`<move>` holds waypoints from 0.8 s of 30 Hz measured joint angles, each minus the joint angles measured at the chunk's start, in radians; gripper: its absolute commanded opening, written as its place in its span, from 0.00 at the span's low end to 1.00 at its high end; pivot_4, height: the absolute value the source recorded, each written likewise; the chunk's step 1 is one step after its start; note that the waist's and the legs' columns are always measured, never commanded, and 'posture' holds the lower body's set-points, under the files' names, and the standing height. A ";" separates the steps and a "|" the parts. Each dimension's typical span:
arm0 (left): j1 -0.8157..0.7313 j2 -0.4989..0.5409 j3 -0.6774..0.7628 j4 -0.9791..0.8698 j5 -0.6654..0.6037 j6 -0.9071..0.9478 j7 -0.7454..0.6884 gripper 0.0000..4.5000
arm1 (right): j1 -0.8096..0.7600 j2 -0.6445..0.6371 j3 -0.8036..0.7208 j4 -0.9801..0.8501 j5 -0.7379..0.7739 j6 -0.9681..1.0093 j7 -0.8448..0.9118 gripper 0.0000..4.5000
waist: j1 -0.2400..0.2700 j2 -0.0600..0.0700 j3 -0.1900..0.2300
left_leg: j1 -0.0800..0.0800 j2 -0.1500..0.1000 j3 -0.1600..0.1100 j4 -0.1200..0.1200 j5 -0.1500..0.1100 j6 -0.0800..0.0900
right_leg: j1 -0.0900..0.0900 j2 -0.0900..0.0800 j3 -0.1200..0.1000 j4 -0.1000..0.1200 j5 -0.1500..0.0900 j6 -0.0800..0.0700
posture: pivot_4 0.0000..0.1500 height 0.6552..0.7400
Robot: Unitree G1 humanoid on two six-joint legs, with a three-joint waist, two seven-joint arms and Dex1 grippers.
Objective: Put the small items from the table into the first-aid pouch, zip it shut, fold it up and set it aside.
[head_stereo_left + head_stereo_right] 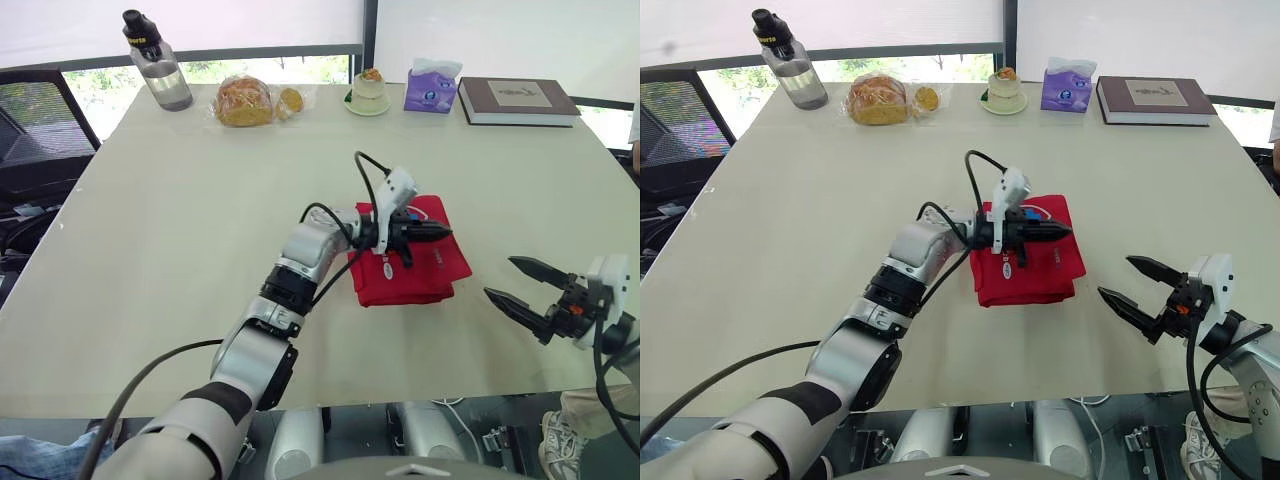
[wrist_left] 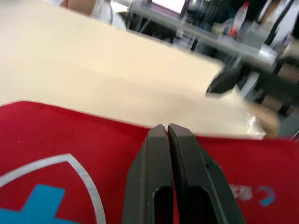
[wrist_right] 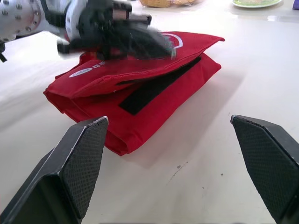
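The red first-aid pouch (image 1: 425,272) lies folded on the table right of centre, its top flap slightly lifted so a black strip (image 3: 154,87) shows underneath. My left gripper (image 1: 440,233) hovers just over the pouch's top flap (image 2: 84,144) with its fingers pressed together and nothing between them. My right gripper (image 1: 522,284) stands open near the table's front right edge, to the right of the pouch and apart from it. In the right wrist view its two fingertips (image 3: 77,161) have mostly bare table between them, with the pouch (image 3: 93,100) beyond them to the upper left.
Along the far edge stand a water bottle (image 1: 157,62), wrapped bread (image 1: 246,101), a small cake on a plate (image 1: 368,93), a purple tissue pack (image 1: 431,88) and a book (image 1: 518,100). A black chair (image 1: 35,130) stands off the left side.
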 measured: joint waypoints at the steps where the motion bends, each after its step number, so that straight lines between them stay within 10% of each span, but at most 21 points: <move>1: 0.001 0.000 -0.008 0.001 0.008 -0.007 0.000 0.03 | 0.000 0.000 0.000 0.000 0.000 0.000 -0.001 1.00 | 0.000 0.000 0.000 | 0.000 0.000 0.000 0.000 0.000 0.000 | 0.000 0.000 0.000 0.000 0.000 0.000 | 1.00 1.00; 13: 0.027 0.028 -0.202 0.009 0.139 -0.141 -0.202 0.03 | 0.068 0.001 -0.003 -0.028 0.004 -0.001 -0.022 1.00 | 0.009 0.006 -0.006 | 0.002 0.000 -0.001 0.001 0.000 0.000 | 0.003 0.001 0.000 -0.001 -0.002 0.000 | 1.00 1.00; 24: 0.009 -0.019 -0.082 0.043 0.005 -0.103 -0.320 0.03 | 0.084 -0.019 -0.008 -0.042 0.001 -0.001 -0.025 1.00 | 0.011 0.006 -0.005 | -0.001 0.000 -0.003 0.003 0.000 0.000 | 0.002 0.001 -0.001 -0.001 -0.002 0.001 | 1.00 1.00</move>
